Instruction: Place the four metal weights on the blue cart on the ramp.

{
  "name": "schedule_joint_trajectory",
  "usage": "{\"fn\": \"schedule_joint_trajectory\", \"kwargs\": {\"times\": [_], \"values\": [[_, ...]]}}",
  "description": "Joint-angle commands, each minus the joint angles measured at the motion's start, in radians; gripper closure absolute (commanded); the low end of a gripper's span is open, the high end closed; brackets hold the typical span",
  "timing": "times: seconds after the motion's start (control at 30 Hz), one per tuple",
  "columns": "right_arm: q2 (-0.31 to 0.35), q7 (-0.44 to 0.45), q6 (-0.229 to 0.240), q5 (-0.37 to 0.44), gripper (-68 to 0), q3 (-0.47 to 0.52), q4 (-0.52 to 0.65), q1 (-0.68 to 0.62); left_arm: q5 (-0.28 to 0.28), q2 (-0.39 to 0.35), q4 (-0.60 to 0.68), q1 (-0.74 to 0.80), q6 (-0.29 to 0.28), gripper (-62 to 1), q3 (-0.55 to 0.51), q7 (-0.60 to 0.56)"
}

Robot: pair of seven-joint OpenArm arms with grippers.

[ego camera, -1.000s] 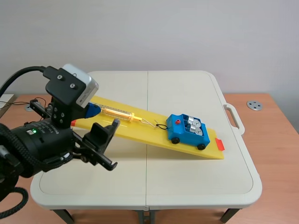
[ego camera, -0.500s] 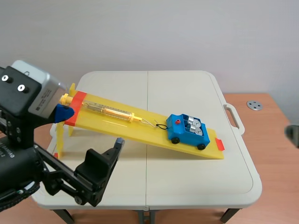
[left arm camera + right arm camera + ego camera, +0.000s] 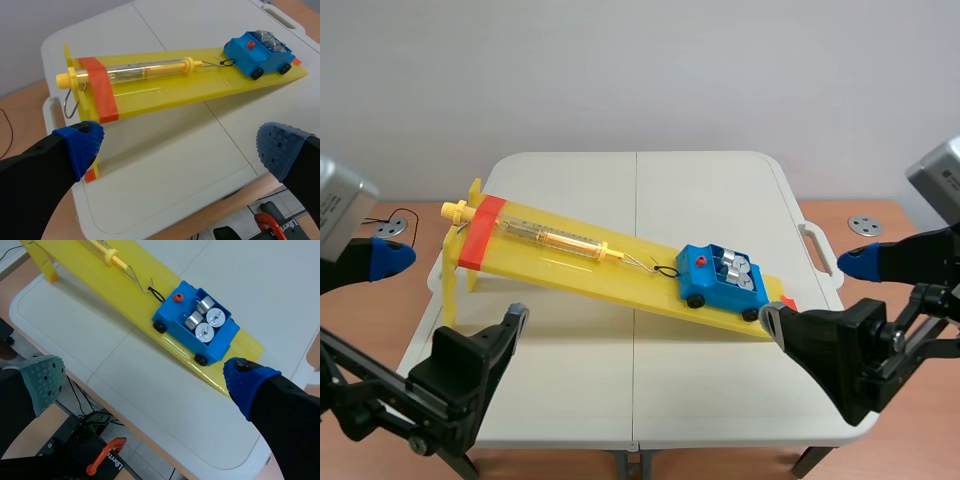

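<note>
Riding yellow plastic ramp (image 3: pixel 570 268): blue toy cart (image 3: pixel 172 315), four round metal weights (image 3: pixel 206 332) aboard.
Right fingers (image 3: pixel 245 380) nearest; both pairs spread, empty.

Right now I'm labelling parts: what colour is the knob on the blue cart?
Red; the knob shows best in the right wrist view.

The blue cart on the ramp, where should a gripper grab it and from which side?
On the blue cart, likely the two long side walls, coming from above: they look flat and parallel, metal weights fill its bed, and a hook ties its front.
</note>
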Motion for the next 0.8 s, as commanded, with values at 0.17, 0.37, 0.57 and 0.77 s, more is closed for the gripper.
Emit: {"fn": "schedule_joint_trajectory", "kwargs": {"times": [0.17, 0.37, 0.57, 0.77], "values": [[0.014, 0.162, -0.021, 0.014, -66.1, 0.035, 0.035, 0.031, -0.097, -0.012, 0.124, 0.019, 0.058, -62.3, -0.020, -0.088], [0.015, 0.176, -0.042, 0.013, -66.1, 0.034, 0.035, 0.030, -0.101, -0.012, 0.122, 0.019, 0.058, -62.3, -0.020, -0.089], [0.015, 0.176, -0.042, 0.011, -66.1, 0.034, 0.035, 0.031, -0.101, -0.012, 0.122, 0.019, 0.058, -62.3, -0.020, -0.089], [0.015, 0.176, -0.042, 0.011, -66.1, 0.034, 0.035, 0.031, -0.101, -0.012, 0.122, 0.019, 0.058, -62.3, -0.020, -0.092]]}}
